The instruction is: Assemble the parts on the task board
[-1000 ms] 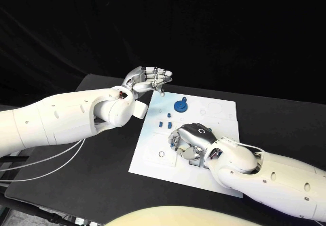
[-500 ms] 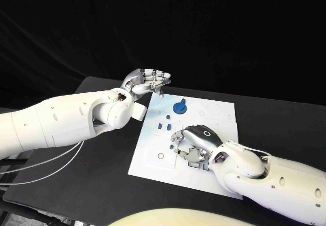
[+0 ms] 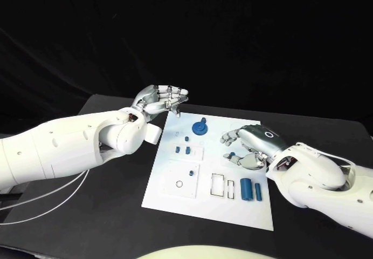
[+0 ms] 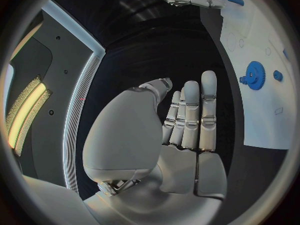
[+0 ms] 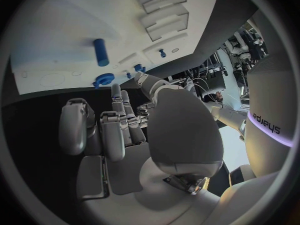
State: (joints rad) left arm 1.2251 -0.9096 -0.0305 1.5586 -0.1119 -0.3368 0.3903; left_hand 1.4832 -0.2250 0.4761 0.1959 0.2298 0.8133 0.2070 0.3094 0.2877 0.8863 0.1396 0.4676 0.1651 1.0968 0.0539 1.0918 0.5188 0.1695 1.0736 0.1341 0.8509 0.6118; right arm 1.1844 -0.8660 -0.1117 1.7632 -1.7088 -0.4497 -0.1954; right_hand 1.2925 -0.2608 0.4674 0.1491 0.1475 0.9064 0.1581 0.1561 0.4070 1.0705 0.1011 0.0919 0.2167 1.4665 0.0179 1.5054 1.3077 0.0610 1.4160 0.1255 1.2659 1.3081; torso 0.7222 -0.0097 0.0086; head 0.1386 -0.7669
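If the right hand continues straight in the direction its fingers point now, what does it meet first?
Probably the blue gear: the right hand hangs over the task board, fingers aimed toward it. Height is unclear, so it may pass above.

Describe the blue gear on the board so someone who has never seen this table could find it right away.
Start at the white task board in the middle of the black table. Go to its far end, near the left hand. The blue gear lies there, round and toothed with a small knob, far wider than the small blue pegs just nearer the robot.
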